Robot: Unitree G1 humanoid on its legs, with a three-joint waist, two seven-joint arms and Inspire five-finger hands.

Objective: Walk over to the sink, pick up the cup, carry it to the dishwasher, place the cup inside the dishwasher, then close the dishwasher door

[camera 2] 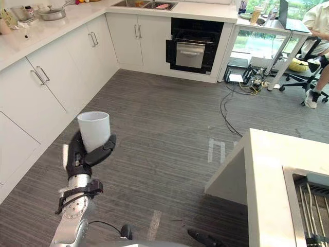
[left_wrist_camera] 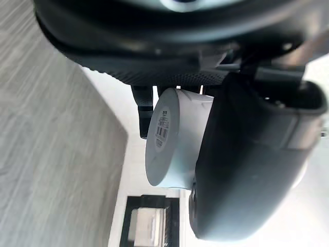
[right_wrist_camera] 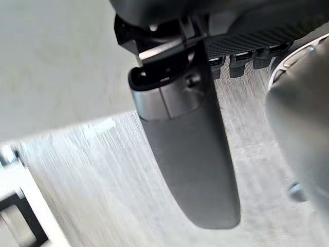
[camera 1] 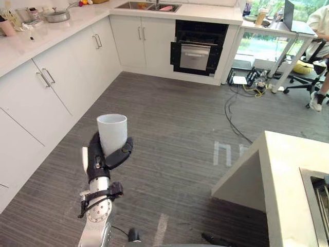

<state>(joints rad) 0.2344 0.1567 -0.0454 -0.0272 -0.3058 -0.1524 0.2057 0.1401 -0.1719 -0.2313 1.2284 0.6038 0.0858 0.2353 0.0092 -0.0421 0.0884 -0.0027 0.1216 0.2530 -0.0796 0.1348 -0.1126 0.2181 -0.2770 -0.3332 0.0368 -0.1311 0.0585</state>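
Observation:
A white cup [camera 1: 112, 133] stands upright in my left hand [camera 1: 97, 159], low and left of centre over the grey floor. The fingers are behind it and the thumb crosses its base. The left wrist view shows the cup [left_wrist_camera: 175, 144] from its labelled bottom, with the thumb [left_wrist_camera: 247, 164] pressed against its side. The sink [camera 1: 148, 6] is set into the far counter. To its right, under the same counter, is the black dishwasher [camera 1: 198, 49], its door slightly ajar. My right hand [right_wrist_camera: 190, 149] hangs over the floor, thumb straight, holding nothing.
White cabinets [camera 1: 56, 82] run along the left, with a pan [camera 1: 57, 15] on their counter. A white island counter [camera 1: 288, 175] juts in at the right. Cables [camera 1: 231, 116] lie on the floor near a desk [camera 1: 280, 25], where a person sits.

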